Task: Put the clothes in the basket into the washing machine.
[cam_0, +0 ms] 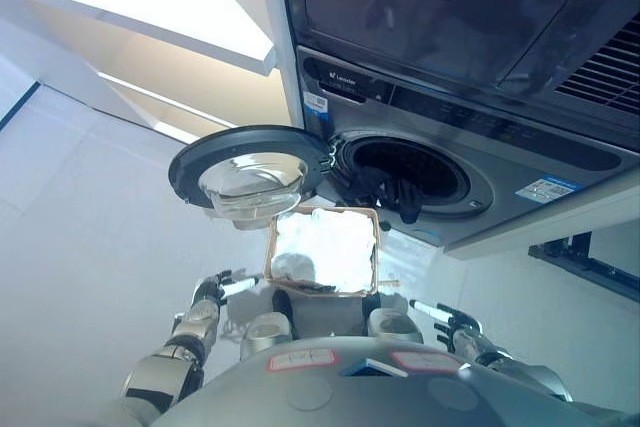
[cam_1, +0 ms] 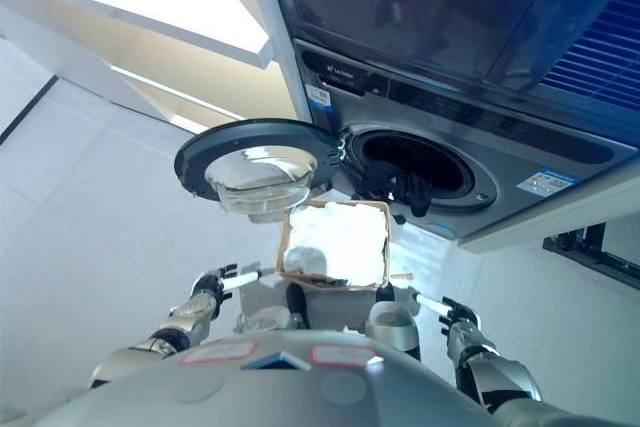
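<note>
Clothes: one dark garment (cam_0: 385, 190) hangs over the lip of the washing machine (cam_0: 520, 162) drum, its round door (cam_0: 247, 169) swung open to the left. One basket (cam_0: 323, 251) sits below, holding pale laundry (cam_0: 330, 247), perhaps several pieces. Left hand (cam_0: 214, 290) and right hand (cam_0: 447, 321) flank it, fingers relaxed, holding nothing.
</note>
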`<state>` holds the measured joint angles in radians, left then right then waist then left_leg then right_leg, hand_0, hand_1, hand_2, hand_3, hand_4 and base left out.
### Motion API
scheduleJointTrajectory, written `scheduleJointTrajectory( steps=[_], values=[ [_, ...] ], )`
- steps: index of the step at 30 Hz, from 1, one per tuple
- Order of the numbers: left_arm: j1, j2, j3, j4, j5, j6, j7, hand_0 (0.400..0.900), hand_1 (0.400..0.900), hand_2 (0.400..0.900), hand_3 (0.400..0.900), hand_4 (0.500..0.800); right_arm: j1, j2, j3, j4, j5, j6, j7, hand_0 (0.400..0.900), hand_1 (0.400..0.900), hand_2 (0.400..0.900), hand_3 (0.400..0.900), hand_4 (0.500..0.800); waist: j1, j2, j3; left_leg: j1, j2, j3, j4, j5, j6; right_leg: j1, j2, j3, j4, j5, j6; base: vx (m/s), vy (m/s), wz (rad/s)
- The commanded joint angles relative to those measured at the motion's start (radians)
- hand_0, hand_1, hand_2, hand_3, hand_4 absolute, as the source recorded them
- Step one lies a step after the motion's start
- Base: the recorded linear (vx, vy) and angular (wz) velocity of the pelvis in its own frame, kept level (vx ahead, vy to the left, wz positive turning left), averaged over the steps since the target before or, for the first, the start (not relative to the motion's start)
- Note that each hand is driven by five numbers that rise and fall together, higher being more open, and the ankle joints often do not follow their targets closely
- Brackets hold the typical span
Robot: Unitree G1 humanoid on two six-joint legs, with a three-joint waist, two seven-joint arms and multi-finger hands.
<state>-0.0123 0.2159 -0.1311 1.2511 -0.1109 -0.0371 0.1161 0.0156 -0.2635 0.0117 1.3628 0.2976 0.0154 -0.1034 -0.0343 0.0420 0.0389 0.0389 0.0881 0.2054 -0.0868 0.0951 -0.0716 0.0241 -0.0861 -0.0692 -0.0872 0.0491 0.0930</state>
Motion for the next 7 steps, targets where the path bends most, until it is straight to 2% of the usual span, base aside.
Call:
scheduleJointTrajectory(
  steps=[1,7],
  values=[
    [-0.028,0.051,0.029,0.064,0.062,0.011,0.003,0.900,0.900,0.900,0.900,0.800,-0.038,-0.008,-0.030,0.051,-0.037,0.003,0.005,0.900,0.900,0.900,0.900,0.800,-0.001,-0.036,-0.011,0.013,-0.042,-0.043,0.000,-0.085,0.007,-0.030,-0.012,-0.024,0.038,0.000,0.036,0.04,-0.009,-0.05],
    [-0.024,0.051,0.025,0.062,0.072,0.017,0.002,0.900,0.900,0.900,0.900,0.800,-0.043,-0.010,-0.025,0.032,-0.047,0.004,0.013,0.900,0.900,0.900,0.900,0.800,-0.006,-0.038,-0.020,0.038,-0.042,-0.036,0.000,-0.098,0.011,-0.010,-0.011,-0.017,0.039,-0.009,0.037,0.02,-0.002,-0.07]
  ],
)
